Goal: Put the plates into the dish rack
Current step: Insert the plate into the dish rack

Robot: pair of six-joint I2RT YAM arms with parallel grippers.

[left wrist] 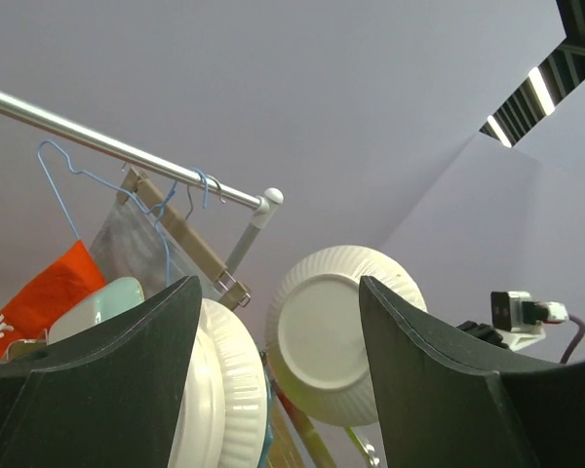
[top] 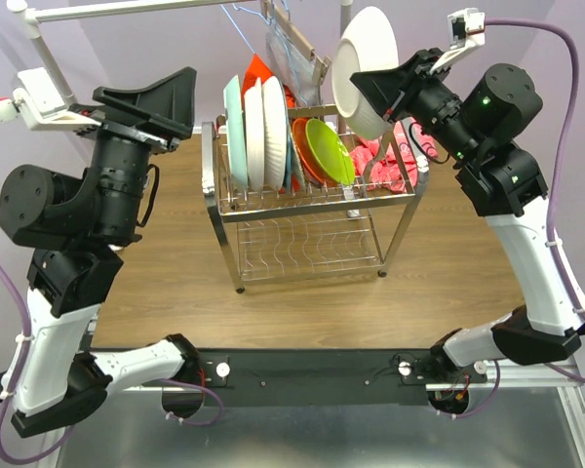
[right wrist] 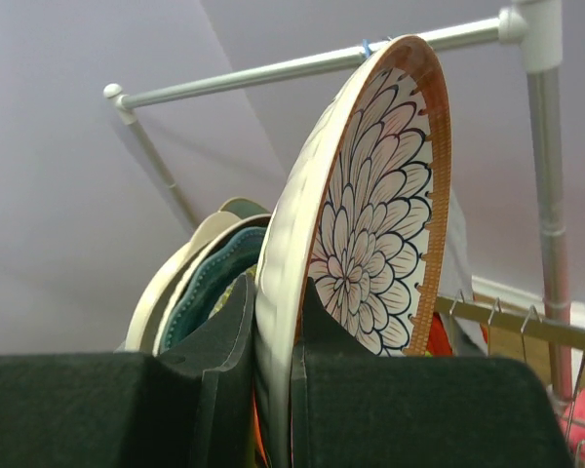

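Observation:
The chrome wire dish rack stands mid-table. On edge in its upper shelf are mint, white, orange and lime green plates. My right gripper is shut on the rim of a floral plate, held on edge in the air above the rack's right end. In the right wrist view, its fingers pinch that white-and-brown floral plate. My left gripper hangs open and empty left of the rack. Its view looks up at the held plate's ribbed white back.
A white clothes rail with hangers runs behind the rack. A red and pink cloth lies at the rack's right end. An orange bag hangs behind the racked plates.

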